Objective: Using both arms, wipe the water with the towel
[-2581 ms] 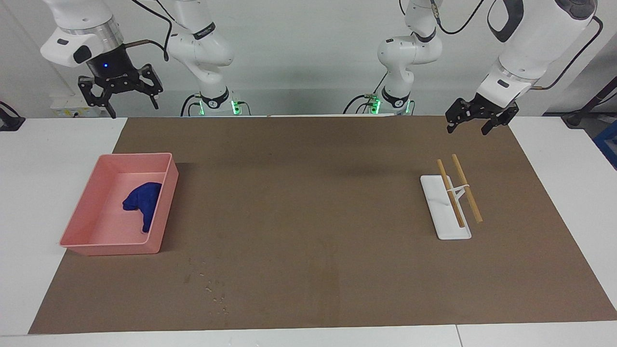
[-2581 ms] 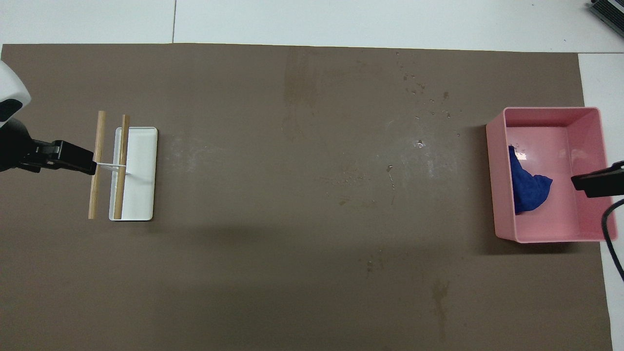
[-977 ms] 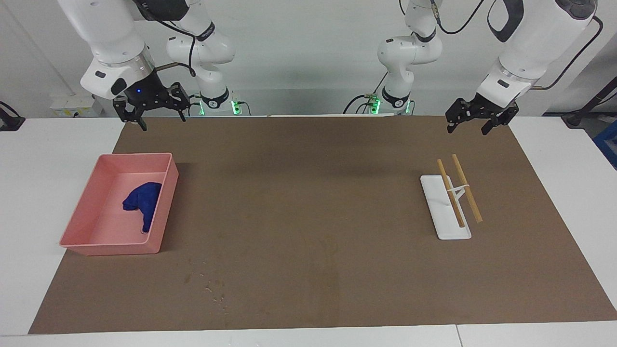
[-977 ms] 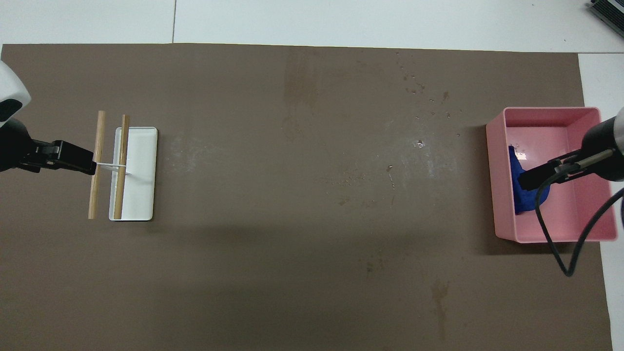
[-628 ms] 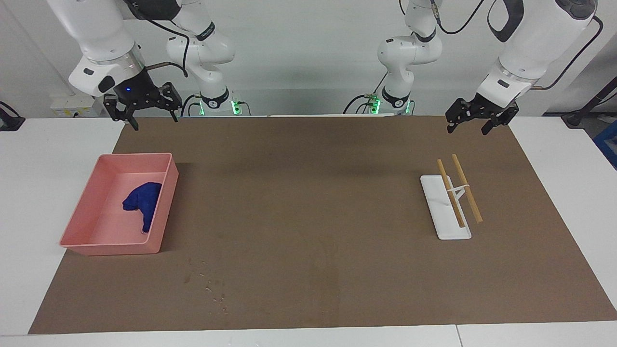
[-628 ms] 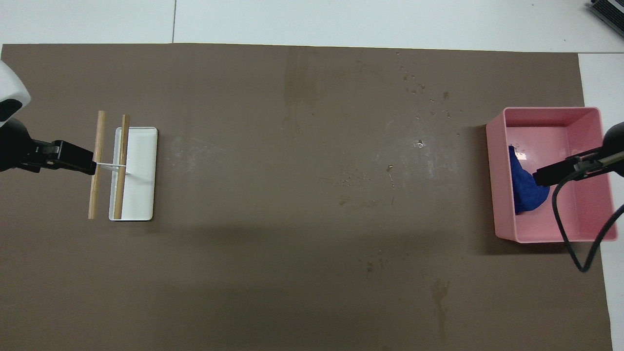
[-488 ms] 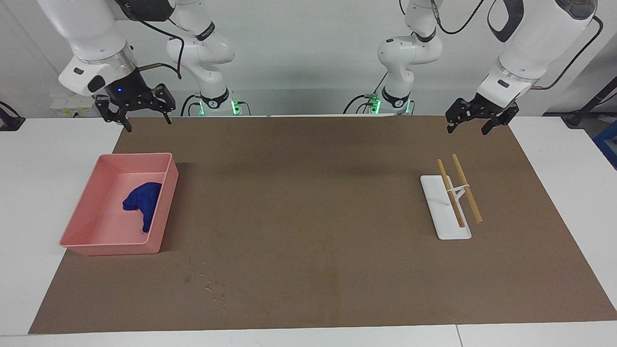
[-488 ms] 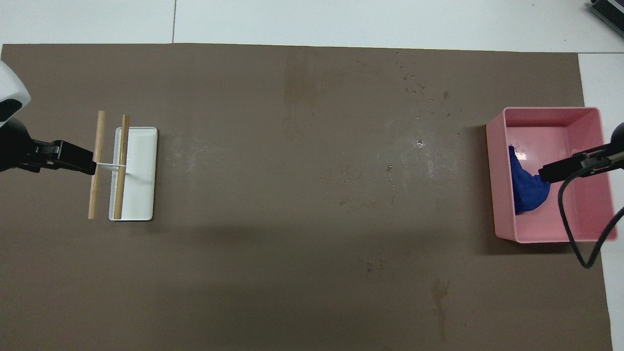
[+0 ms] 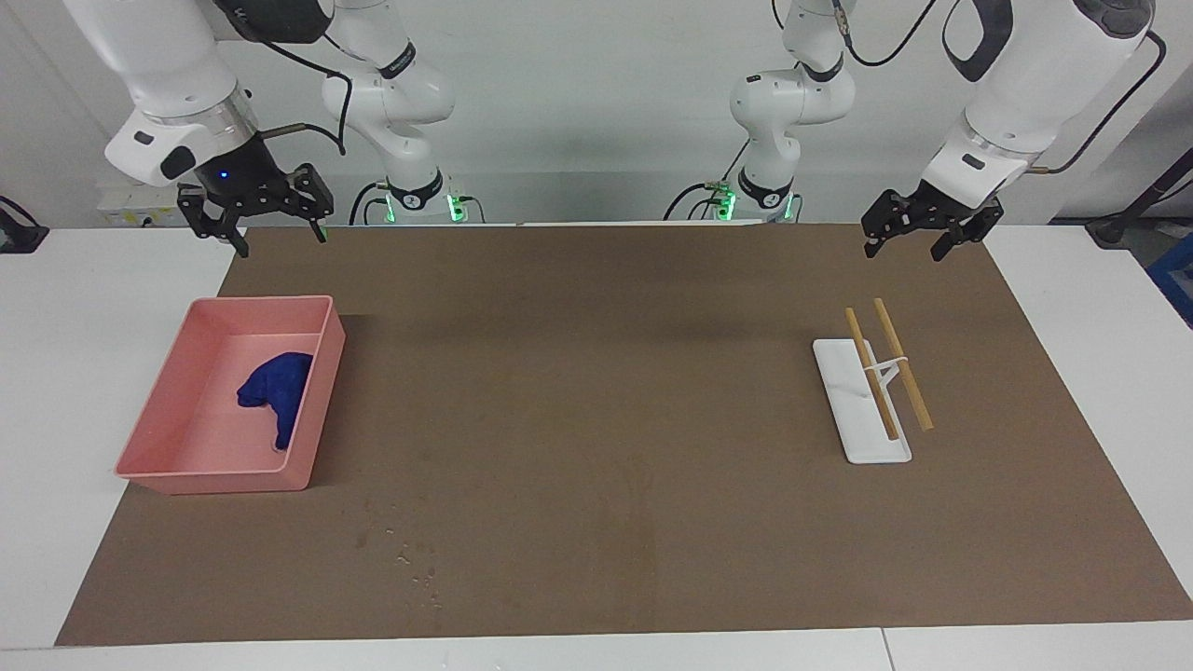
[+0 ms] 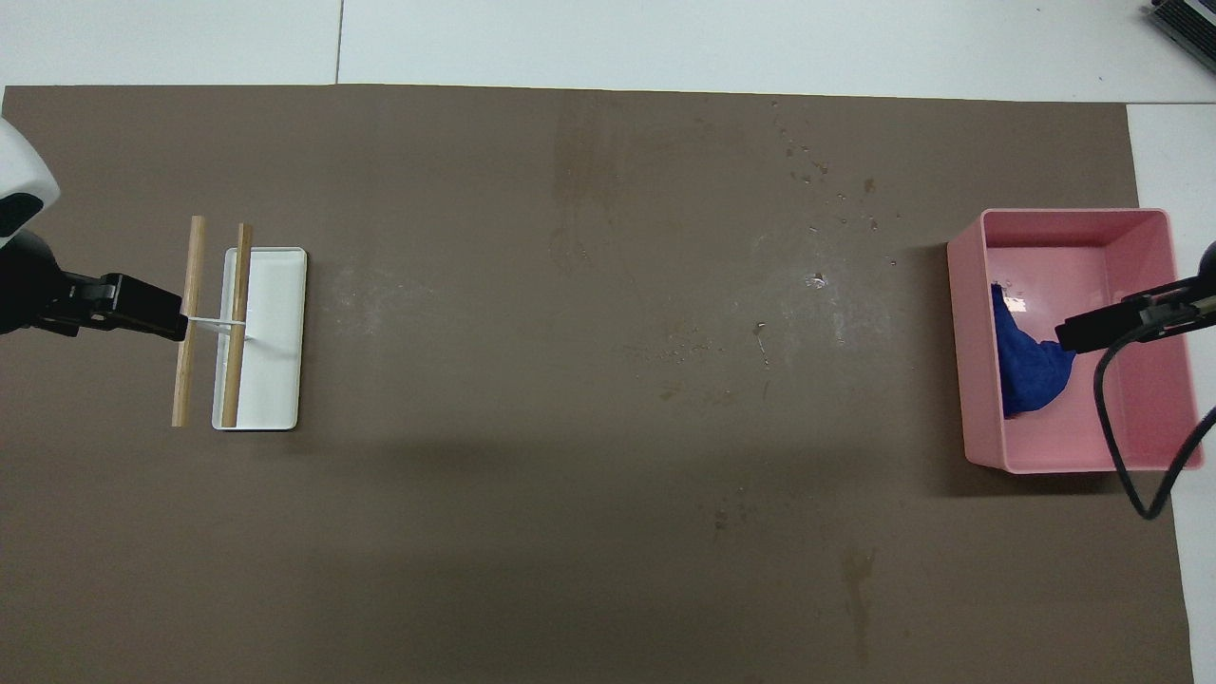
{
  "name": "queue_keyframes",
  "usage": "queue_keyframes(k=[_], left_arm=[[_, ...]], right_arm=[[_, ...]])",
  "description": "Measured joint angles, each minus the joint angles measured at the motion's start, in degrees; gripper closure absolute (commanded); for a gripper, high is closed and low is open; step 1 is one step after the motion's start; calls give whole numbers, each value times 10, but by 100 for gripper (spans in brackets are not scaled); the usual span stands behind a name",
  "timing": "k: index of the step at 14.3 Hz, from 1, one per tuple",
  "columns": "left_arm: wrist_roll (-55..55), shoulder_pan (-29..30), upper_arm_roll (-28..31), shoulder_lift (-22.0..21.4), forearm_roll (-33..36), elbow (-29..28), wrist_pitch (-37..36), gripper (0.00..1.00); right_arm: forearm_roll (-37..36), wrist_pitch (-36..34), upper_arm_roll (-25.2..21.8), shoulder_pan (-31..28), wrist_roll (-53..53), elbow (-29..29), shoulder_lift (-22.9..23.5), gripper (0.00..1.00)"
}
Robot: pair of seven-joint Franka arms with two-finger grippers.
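Brown mat (image 9: 596, 419): flat, matte, rectangular, covering most of the white bench.

Pink tray (image 9: 149, 438): smooth plastic, rectangular, at the mat's edge toward the right arm's end.

Towel (image 9: 275, 390): royal-blue soft cloth, crumpled, lying in the tray.

Water (image 9: 410, 554): scattered glinting droplets near the mat's edge farthest from the robots.

Rack (image 9: 862, 410): white base, two wooden rods, toward the left arm's end.

Right gripper (image 9: 277, 239): black, jaws apart, empty, raised over the tray.

Left gripper (image 9: 904, 250): jaws apart, empty, waiting.
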Motion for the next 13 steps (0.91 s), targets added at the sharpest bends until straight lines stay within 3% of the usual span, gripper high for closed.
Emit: queue_keyframes(k=[13], left_arm=[[0,0,0,0,0,0,0,0]], right_arm=[[-4,6,-2,0,-5,-2,0,0]])
